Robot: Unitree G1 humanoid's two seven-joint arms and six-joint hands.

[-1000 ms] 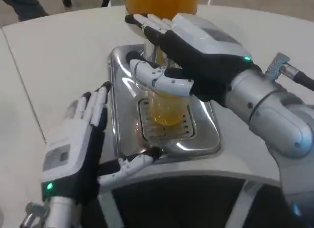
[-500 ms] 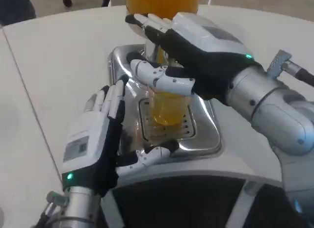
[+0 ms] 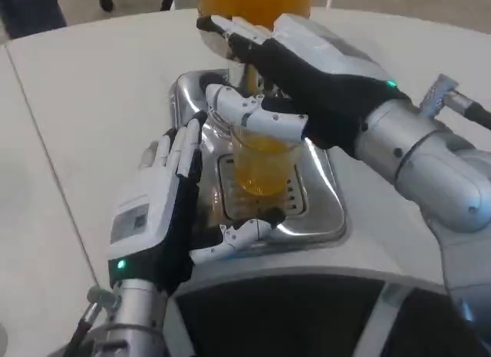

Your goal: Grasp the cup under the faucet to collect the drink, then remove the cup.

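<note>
Cup under the faucet, my two hands around it.

I see the cup (image 3: 261, 165), part full of orange drink, standing on the grille of the steel drip tray (image 3: 322, 211). My right hand (image 3: 307, 88) reaches over its rim, one finger curled across the front; whether it grips I cannot tell. My left hand (image 3: 165, 211) stands spread beside the cup, holding nothing.

My right hand (image 3: 307, 80) covers the faucet and the rim of the cup (image 3: 262, 163) — I cannot see the spout at all. The orange tank (image 3: 253, 4) is cut off by the top edge. My left hand (image 3: 157, 211) hides the drip tray's (image 3: 314, 211) left side — contact with the cup is unclear.
</note>
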